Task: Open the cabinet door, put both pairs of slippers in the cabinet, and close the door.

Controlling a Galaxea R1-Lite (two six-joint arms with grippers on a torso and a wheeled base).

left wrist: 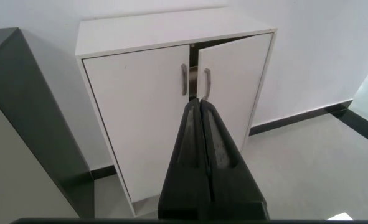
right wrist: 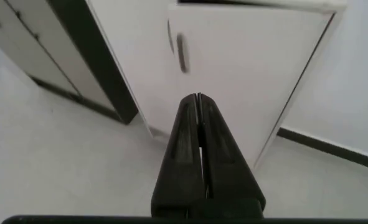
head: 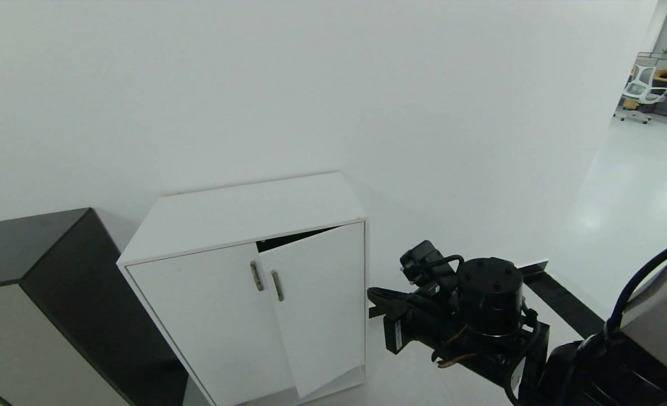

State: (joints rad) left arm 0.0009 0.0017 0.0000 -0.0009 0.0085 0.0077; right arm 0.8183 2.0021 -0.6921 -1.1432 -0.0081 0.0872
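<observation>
A white two-door cabinet (head: 243,211) stands against the wall. Its right door (head: 322,304) is ajar by a narrow gap along the top, and the left door (head: 209,321) is closed. Both metal handles (head: 277,285) sit side by side at the centre. My right gripper (head: 376,294) is shut and empty, just right of the cabinet's right side, level with the handles. In the right wrist view the right gripper (right wrist: 198,98) points at the ajar door (right wrist: 246,68), below its handle (right wrist: 182,53). My left gripper (left wrist: 199,102) is shut and empty, some way in front of the handles (left wrist: 207,84).
A dark cabinet with a light front (head: 40,248) stands close on the left of the white one. A black baseboard (head: 559,293) runs along the wall on the right. Open pale floor (head: 621,192) stretches right toward a far office chair (head: 641,90).
</observation>
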